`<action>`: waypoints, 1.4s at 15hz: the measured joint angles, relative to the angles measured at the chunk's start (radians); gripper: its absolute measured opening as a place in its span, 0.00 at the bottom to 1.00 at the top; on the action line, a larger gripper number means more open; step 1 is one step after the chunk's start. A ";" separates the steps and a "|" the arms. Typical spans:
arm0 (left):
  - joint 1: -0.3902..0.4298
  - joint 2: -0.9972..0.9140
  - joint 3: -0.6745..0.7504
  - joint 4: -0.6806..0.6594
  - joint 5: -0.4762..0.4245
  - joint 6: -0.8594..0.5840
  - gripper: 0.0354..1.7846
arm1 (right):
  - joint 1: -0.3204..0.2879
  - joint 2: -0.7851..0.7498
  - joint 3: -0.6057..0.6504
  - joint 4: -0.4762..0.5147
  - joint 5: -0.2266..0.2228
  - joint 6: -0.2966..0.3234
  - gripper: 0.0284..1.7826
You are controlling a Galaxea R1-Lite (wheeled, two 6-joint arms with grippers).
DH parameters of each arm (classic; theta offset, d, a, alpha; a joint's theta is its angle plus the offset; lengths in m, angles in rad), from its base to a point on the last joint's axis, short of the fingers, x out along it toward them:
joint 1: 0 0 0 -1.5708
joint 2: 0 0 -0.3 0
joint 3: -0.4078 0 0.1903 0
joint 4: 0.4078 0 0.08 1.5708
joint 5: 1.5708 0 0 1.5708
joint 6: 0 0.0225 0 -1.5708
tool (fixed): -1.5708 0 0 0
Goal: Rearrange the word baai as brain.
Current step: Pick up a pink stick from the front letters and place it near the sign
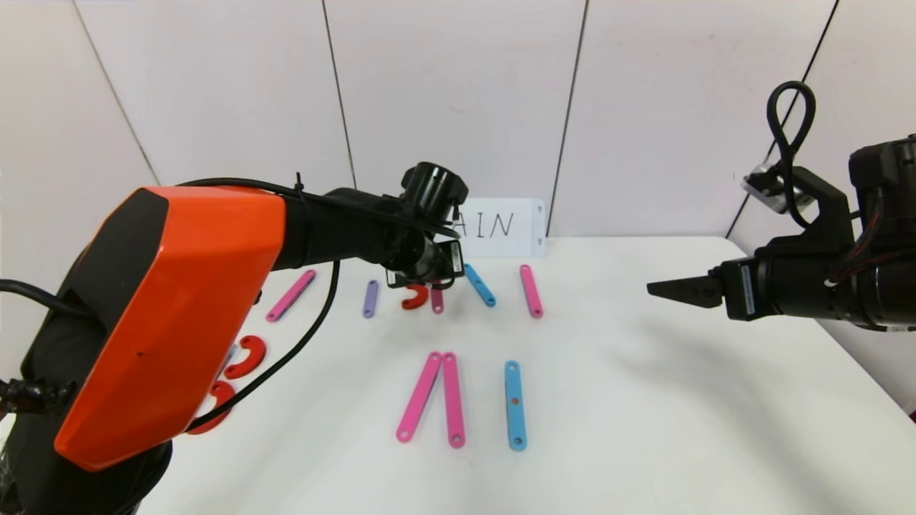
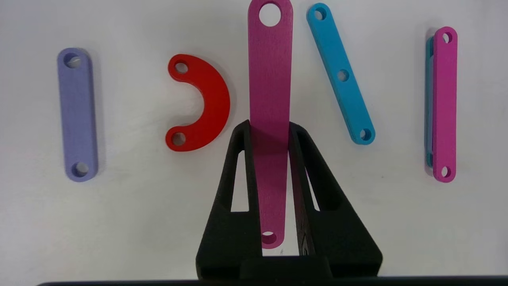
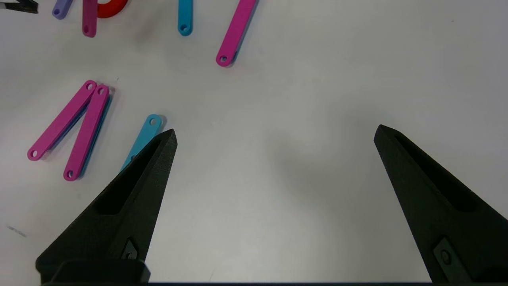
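On the white table (image 1: 644, 400), far to the robot's left, two red curves (image 1: 245, 356) lie partly hidden under the orange left arm, with a pink strip (image 1: 290, 295) slanting beyond them. Further right a purple strip (image 2: 77, 114) lies flat, then a red C-shaped curve (image 2: 202, 103). Just beside that curve the left gripper (image 2: 270, 129) is clamped tight on a magenta strip (image 2: 270, 79), its black fingers (image 2: 242, 167) pressing the strip's two long edges. Next come a tilted blue strip (image 2: 341, 73) and a pink strip stacked on a blue one (image 2: 444, 103). Nearer the robot, two pink strips (image 1: 436, 397) meet at their far ends, beside an upright blue strip (image 1: 514, 404). A white card (image 1: 504, 227) stands at the table's back edge. Far right, the right gripper (image 3: 274, 135) hovers above bare table, spread wide, holding nothing.
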 joint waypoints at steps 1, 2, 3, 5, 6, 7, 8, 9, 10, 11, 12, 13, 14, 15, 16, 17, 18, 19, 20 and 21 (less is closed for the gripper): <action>-0.004 0.013 0.000 -0.023 0.000 -0.004 0.14 | 0.000 0.000 0.006 -0.006 0.000 0.000 0.98; -0.007 0.027 0.000 -0.047 -0.001 -0.007 0.14 | -0.001 0.000 0.009 -0.008 0.000 0.000 0.98; -0.011 0.038 0.000 -0.067 -0.001 -0.008 0.14 | -0.001 0.000 0.010 -0.008 0.000 0.000 0.98; -0.017 0.063 0.000 -0.094 -0.002 -0.007 0.14 | -0.001 0.000 0.011 -0.008 0.000 -0.002 0.98; -0.019 0.074 0.000 -0.099 -0.001 -0.005 0.14 | -0.001 0.000 0.012 -0.008 0.000 -0.002 0.98; -0.021 0.085 0.000 -0.103 0.000 -0.004 0.14 | -0.001 0.000 0.012 -0.008 0.000 -0.002 0.98; -0.023 0.095 0.000 -0.105 0.000 -0.004 0.14 | -0.001 0.000 0.013 -0.008 0.000 -0.002 0.98; -0.023 0.102 0.000 -0.112 0.001 -0.003 0.14 | -0.002 0.000 0.013 -0.008 0.000 -0.002 0.98; -0.023 0.110 0.000 -0.121 0.003 -0.003 0.14 | -0.002 0.000 0.013 -0.008 0.000 -0.002 0.98; -0.022 0.117 0.000 -0.126 0.006 -0.003 0.14 | -0.002 0.000 0.013 -0.008 0.000 -0.002 0.98; -0.022 0.122 0.000 -0.127 0.007 -0.001 0.14 | -0.002 0.000 0.014 -0.008 -0.001 -0.002 0.98; -0.023 0.126 0.000 -0.127 0.007 0.000 0.14 | -0.002 0.000 0.016 -0.009 -0.001 -0.003 0.98; -0.023 0.128 0.000 -0.127 0.007 0.001 0.14 | -0.001 0.000 0.017 -0.009 -0.001 -0.003 0.98; -0.023 0.130 0.000 -0.132 0.007 0.002 0.14 | -0.001 0.000 0.018 -0.009 -0.001 -0.005 0.98; -0.023 0.132 0.000 -0.143 0.007 0.005 0.14 | -0.001 0.000 0.018 -0.009 0.000 -0.006 0.98; -0.023 0.135 0.000 -0.156 0.007 0.007 0.14 | -0.001 0.000 0.019 -0.009 0.000 -0.007 0.98; -0.023 0.138 0.000 -0.165 0.006 0.008 0.16 | -0.001 0.000 0.019 -0.009 0.000 -0.006 0.98; -0.023 0.140 0.000 -0.167 0.005 0.008 0.19 | -0.001 0.001 0.019 -0.010 0.000 -0.007 0.98; -0.024 0.141 0.000 -0.168 0.004 0.008 0.23 | -0.001 0.001 0.019 -0.009 -0.001 -0.007 0.98; -0.024 0.143 0.000 -0.169 0.003 0.008 0.29 | -0.001 0.001 0.019 -0.009 -0.001 -0.007 0.98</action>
